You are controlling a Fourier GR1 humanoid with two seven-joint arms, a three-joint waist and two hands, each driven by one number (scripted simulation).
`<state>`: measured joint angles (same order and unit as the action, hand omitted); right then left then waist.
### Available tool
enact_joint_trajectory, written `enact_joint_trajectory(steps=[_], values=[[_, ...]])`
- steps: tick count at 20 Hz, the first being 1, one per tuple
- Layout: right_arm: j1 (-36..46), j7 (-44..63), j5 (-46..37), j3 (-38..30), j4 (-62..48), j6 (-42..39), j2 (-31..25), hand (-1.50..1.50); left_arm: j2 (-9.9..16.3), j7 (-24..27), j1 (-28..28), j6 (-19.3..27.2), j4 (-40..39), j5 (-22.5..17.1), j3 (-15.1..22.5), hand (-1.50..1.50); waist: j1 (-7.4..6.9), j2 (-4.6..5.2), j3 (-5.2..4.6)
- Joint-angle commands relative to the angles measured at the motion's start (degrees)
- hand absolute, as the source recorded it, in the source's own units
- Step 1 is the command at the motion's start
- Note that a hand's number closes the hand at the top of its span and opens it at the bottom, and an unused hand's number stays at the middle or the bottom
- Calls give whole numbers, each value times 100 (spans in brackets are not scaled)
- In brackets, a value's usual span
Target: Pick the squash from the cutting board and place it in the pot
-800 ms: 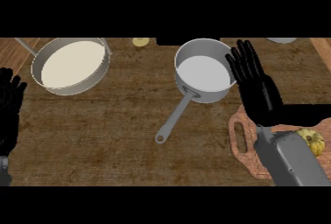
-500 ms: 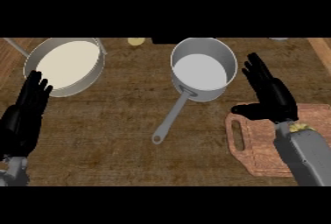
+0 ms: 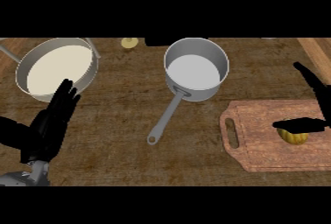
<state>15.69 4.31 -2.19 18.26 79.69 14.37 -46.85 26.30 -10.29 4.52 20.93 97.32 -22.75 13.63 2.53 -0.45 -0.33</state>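
The squash (image 3: 297, 137), small and yellow-orange, lies on the reddish wooden cutting board (image 3: 258, 146) at the right. My right hand (image 3: 315, 86) is at the view's right edge, open. Its fingers point up past the board's far side, and its thumb (image 3: 301, 125) stretches across the top of the squash. Much of the hand is cut off by the edge. The pot (image 3: 196, 70), a silver saucepan with nothing in it, stands at top centre, its long handle (image 3: 165, 120) pointing down-left. My left hand (image 3: 51, 124) rests open at the lower left, holding nothing.
A round pan (image 3: 55, 70) with a cream-coloured inside sits at the upper left, just beyond my left hand's fingertips. A small yellow object (image 3: 129, 42) lies at the counter's far edge. A wooden edge (image 3: 315, 50) runs across the upper right corner.
My right hand has moved right, from beside the pot to over the cutting board, and its thumb now lies across the squash. My left hand has come further in from the left edge.
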Motion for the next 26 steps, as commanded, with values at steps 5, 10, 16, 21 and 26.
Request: enact_joint_trajectory(steps=[5, 10, 16, 21, 26], values=[[106, 2280, -687, 247, 1440, -1244, -1855, -150, -174, -167, 120, 64, -115, 120, 153, 0, -81, -11, -1], [733, 3583, 83, 185, 2089, -2834, -2332, -150, -456, -222, 583, 104, -341, 284, 330, 0, -202, 37, 10], [1507, 5442, 734, 445, 2045, -3941, -1878, -150, -385, -416, 597, -25, -114, 276, 277, 0, -387, 63, 17], [1863, 6140, 544, 745, 1402, -3977, -1104, -150, -402, -689, 605, 26, 58, 362, 256, 0, -422, 65, 26], [1580, 6295, 502, 837, 1455, -3980, -1146, -150, -642, -395, 695, -47, -321, 437, 162, 0, -274, 42, 26]])
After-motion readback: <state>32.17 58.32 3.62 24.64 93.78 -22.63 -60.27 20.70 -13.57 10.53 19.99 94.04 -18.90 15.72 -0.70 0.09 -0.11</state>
